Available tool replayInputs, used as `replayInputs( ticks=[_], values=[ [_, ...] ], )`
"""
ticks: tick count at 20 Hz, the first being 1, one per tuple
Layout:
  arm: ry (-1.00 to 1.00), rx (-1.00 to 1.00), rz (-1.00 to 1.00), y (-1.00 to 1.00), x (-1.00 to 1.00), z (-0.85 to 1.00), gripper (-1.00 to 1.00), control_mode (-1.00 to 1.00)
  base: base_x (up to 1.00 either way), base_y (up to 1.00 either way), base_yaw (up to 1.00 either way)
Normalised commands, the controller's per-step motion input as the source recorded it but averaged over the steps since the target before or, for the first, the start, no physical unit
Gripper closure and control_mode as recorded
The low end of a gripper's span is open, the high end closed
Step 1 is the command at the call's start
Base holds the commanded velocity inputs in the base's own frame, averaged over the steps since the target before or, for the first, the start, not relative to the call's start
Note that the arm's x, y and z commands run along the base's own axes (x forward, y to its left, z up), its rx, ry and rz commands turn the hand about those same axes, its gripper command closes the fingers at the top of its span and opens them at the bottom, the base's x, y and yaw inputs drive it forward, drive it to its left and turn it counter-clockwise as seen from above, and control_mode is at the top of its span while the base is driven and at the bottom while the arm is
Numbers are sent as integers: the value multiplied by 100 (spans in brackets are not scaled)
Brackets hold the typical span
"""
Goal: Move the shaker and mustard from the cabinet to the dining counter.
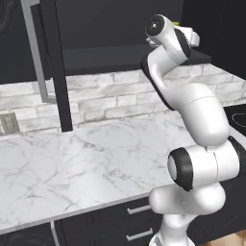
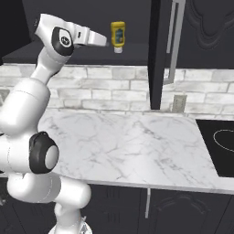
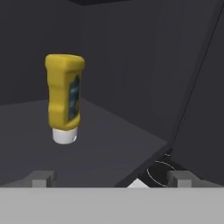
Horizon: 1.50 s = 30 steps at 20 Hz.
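Black upper wall cabinet [image 2: 201,27] stands open above a white grey-veined marble worktop [image 2: 128,146] with pale brick backsplash [image 2: 91,89]. On its dark shelf [image 3: 87,148], a dull yellow mustard squeeze bottle [image 3: 64,104] stands cap-down, at ten o'clock in the hand view. Gripper [image 3: 111,177] spread wide, short of the bottle, pinching nothing.

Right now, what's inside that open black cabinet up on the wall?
A yellow mustard bottle stands cap-down on the dark shelf of the cabinet. The robot's arm covers part of the shelf, so anything there is hidden.
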Motion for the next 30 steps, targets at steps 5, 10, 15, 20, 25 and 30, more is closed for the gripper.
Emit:
replayInputs(
  ticks=[5, 10, 15, 20, 25, 30],
  values=[
    [0, 0, 0, 0, 28, 0, -100, -100, 0, 0, 0],
    [0, 0, 0, -2, 32, 0, -100, -100, 0, 0, 0],
    [0, 0, 0, 0, 33, 0, -100, -100, 0, 0, 0],
    [0, 0, -1, -4, 28, 0, -100, -100, 0, 0, 0],
    [0, 0, -3, -8, 19, 0, -100, -100, 0, 0, 0],
    [0, 0, -2, -3, 16, -2, -100, -100, 0, 0, 0]
  ],
)
